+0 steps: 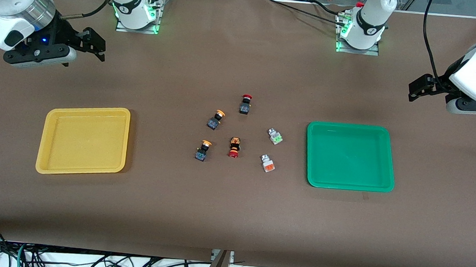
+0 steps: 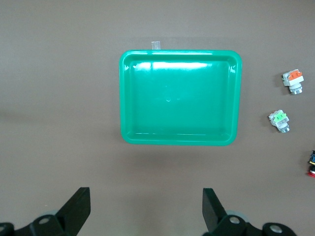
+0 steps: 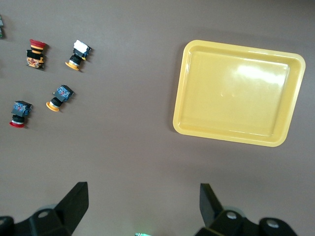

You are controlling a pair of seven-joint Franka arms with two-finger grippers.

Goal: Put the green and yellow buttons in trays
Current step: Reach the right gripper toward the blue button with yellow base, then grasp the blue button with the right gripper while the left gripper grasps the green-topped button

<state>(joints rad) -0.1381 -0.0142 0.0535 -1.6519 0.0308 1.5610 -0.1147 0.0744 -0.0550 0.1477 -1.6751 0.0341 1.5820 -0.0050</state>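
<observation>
My left gripper (image 1: 418,88) hangs spread wide over bare table at the left arm's end, and my right gripper (image 1: 95,45) hangs equally wide at the right arm's end; both hold nothing. The two yellow-capped buttons (image 1: 216,120) (image 1: 203,150), the green-faced button (image 1: 276,137) and the orange-faced button (image 1: 267,163) lie mid-table among two red-capped buttons (image 1: 245,104) (image 1: 234,147). This cluster sits between the yellow tray (image 1: 80,172) and the green tray (image 1: 349,185), and both trays hold no button.
</observation>
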